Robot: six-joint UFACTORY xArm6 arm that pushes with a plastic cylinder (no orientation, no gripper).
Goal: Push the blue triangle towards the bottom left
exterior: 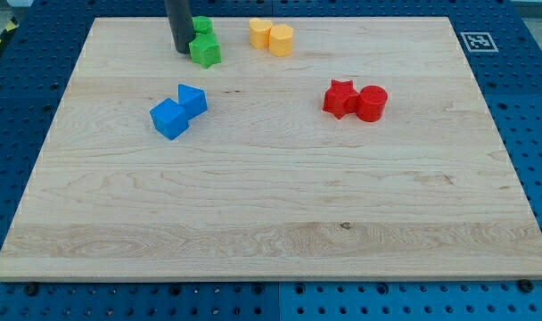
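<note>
The blue triangle (193, 99) lies on the wooden board (271, 196) at the upper left. It touches a blue cube (169, 119) just below and to its left. My tip (181, 50) stands near the view's top, above the blue triangle and apart from it. The tip is right beside the left edge of two green blocks (204, 45).
Two yellow blocks (272, 37) sit at the top centre. A red star (340, 98) and a red cylinder (372, 103) touch each other right of centre. A printed marker tag (476, 41) lies at the board's top right corner.
</note>
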